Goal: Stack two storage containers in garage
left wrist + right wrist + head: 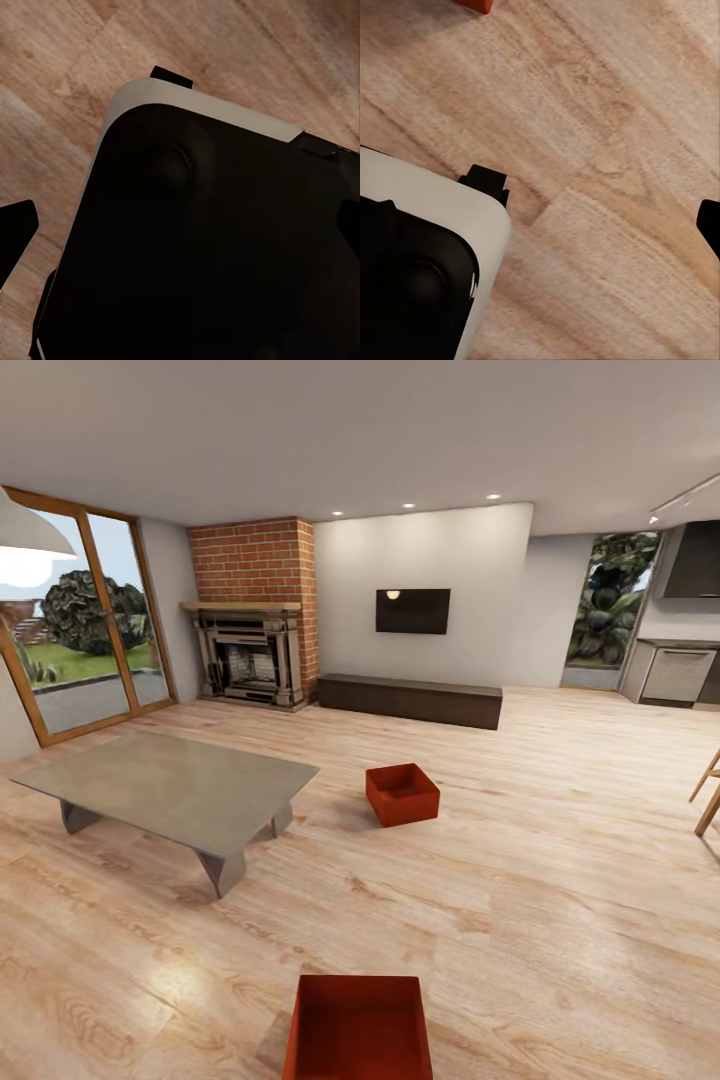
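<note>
Two red-orange open-topped storage containers stand on the light wood plank floor of the living room. The near container (358, 1028) is at the bottom edge of the head view, just in front of me. The far container (402, 793) sits in the middle of the room, right of the low grey table (170, 785). A red corner of a container (474, 4) shows in the right wrist view. My left gripper (180, 232) and right gripper (540, 225) hang over my own base with fingers wide apart, holding nothing. The garage is out of view.
A red-brick fireplace (255, 615), a black wall TV (412, 610) and a long dark bench (410, 700) line the far wall. Glass doors (85, 620) are at the left, kitchen units (680, 670) at the far right. A wooden chair leg (708, 792) juts in at the right edge.
</note>
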Controlling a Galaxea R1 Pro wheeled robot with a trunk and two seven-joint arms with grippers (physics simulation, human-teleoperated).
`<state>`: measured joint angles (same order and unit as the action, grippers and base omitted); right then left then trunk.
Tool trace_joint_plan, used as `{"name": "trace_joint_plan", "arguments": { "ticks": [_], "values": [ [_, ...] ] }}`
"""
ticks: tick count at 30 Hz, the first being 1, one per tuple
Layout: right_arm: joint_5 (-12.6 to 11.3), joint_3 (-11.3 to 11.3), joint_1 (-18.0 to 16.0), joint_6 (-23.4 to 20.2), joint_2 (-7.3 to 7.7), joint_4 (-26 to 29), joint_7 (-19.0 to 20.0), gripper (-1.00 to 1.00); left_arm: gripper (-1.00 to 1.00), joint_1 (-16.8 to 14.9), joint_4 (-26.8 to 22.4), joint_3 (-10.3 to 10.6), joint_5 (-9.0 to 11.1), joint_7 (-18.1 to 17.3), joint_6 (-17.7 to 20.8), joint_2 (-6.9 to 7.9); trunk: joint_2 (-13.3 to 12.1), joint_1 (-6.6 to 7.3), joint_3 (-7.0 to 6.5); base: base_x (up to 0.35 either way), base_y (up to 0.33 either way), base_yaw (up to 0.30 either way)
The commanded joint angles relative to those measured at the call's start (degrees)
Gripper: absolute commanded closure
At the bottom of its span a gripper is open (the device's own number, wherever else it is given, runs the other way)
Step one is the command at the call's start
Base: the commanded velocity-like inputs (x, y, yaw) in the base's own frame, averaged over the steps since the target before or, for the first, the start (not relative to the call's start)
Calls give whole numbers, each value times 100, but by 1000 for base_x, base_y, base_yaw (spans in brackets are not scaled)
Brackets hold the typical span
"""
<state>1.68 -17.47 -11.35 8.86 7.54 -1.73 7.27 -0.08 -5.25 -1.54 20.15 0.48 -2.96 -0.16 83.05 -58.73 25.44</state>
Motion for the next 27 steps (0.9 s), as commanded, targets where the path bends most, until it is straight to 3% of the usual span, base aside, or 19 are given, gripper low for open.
{"name": "trace_joint_plan", "arguments": {
  "ticks": [1,27],
  "values": [
    [17,-2,-8,31,-5,-18,15,-100,-100,-1,-2,-13,16,5,-11,-2,3,0,6,0,13,0],
    [-7,0,-8,-11,-26,-17,17,-100,-100,-1,-15,13,-16,-3,-14,9,3,0,10,4,1,0]
  ]
}}
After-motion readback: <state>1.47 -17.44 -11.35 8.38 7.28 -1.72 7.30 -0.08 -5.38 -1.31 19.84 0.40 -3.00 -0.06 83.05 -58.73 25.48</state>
